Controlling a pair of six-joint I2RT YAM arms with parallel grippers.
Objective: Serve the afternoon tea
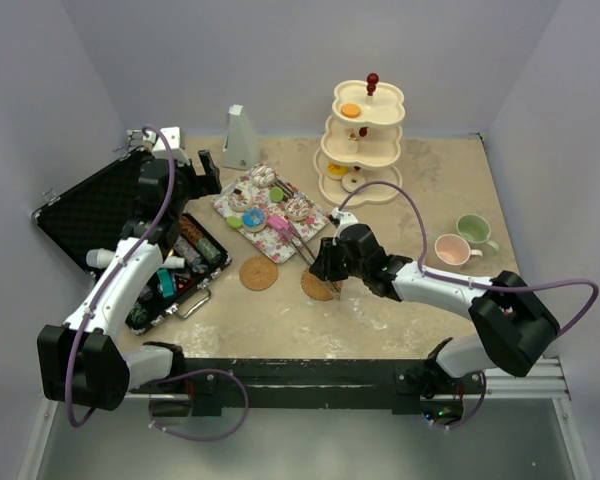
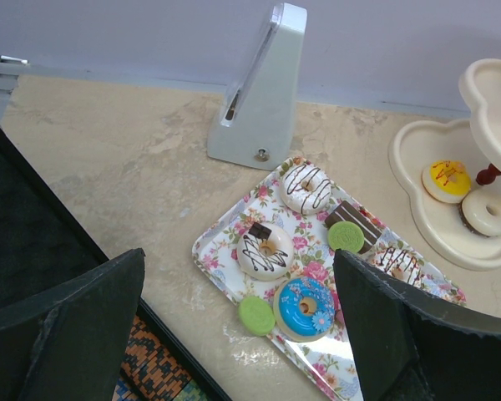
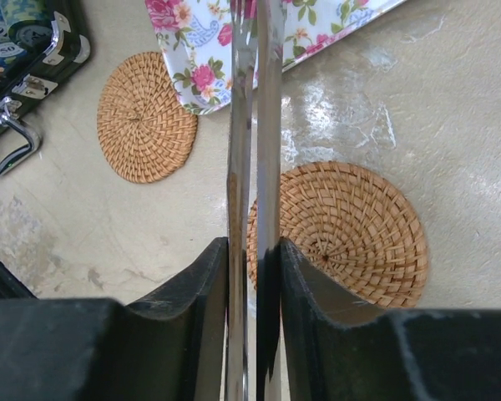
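Two coasters (image 1: 259, 272) (image 3: 338, 230), two mugs (image 1: 450, 249) (image 1: 473, 231), one tiered stand (image 1: 384, 152); right end effector (image 3: 255, 251) gripping tongs (image 3: 255, 125)

two coasters (image 1: 259, 272), two mugs (image 1: 452, 249), one stand (image 1: 365, 140)

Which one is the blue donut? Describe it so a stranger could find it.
Left of the cream three-tier stand lies a floral tray. Near its front-left edge sits the blue donut, the only treat with bright blue icing; its neighbours are white-iced or green.
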